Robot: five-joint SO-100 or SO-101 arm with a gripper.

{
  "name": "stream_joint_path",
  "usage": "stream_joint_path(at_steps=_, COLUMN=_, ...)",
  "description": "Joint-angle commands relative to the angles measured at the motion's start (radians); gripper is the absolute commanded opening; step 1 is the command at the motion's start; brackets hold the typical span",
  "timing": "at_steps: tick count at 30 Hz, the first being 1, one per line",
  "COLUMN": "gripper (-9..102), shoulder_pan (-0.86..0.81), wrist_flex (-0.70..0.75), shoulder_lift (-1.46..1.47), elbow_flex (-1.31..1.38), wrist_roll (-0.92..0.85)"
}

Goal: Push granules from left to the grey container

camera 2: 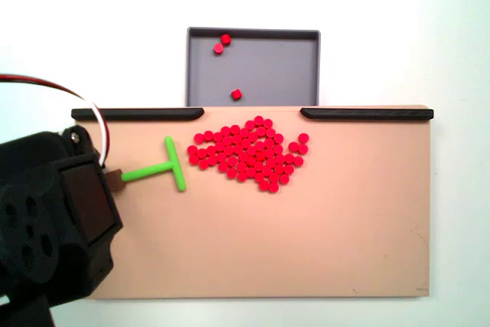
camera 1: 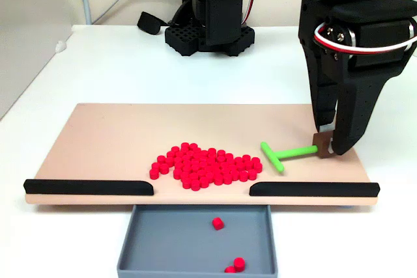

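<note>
The grey container [camera 1: 163,239] holds three granules [camera 1: 205,165]; the gripper [camera 1: 329,144] clamps the green pusher [camera 1: 287,155], whose bar could scatter the pile sideways beyond the fingers.

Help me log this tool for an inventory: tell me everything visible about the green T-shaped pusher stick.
The green pusher stick is bright green and looks like plastic: a thin shaft ending in a short crossbar. It lies flat on the beige board, its crossbar facing the pile of red granules with a small gap between them. A small brown block caps the other end, and the black gripper has its jaws closed on that block.
</note>
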State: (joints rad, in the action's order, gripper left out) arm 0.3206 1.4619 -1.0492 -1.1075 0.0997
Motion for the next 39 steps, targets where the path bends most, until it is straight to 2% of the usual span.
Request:
stream_joint_path(at_steps=1, gripper=0, shoulder_pan=-0.011, wrist_flex=0.005, shoulder_lift=-0.003, elbow_flex=0.034, wrist_roll=0.003)
stream_joint_path(at_steps=39, gripper=0, shoulder_pan=-0.067, wrist_flex=0.000, shoulder_lift=0.043, elbow_flex=0.034, wrist_roll=-0.017)
